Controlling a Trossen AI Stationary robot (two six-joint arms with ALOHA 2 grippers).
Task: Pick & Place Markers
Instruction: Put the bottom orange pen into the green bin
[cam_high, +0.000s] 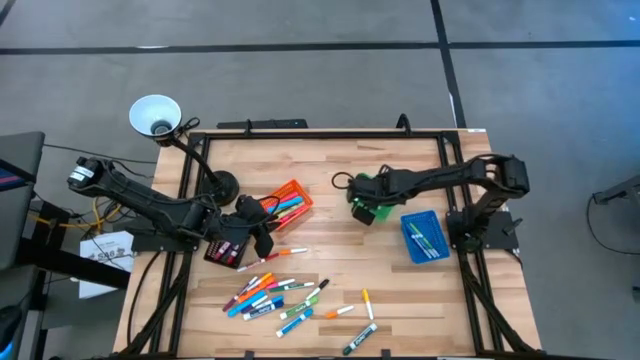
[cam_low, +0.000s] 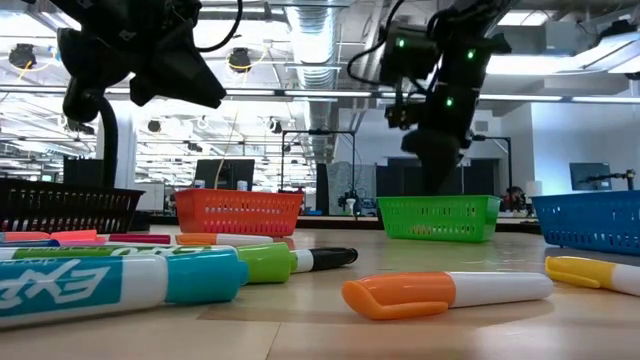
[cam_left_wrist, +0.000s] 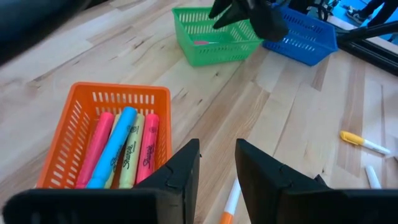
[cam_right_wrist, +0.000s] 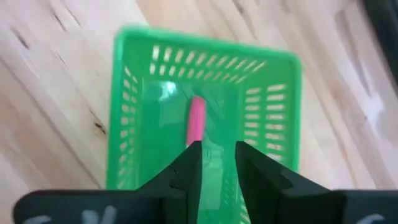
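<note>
Pink marker (cam_right_wrist: 196, 120) lies free in the green bin (cam_right_wrist: 134, 112), just beyond the right gripper's (cam_right_wrist: 217, 163) slightly parted, empty jaws.

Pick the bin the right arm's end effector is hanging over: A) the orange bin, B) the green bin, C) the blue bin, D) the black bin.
B: the right end effector sits directly above the green bin, with a pink marker lying inside it.

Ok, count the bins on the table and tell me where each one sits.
4. Orange bin at centre, black bin under the left arm, green bin beneath the right hand, blue bin at the right. None seems hidden.
</note>
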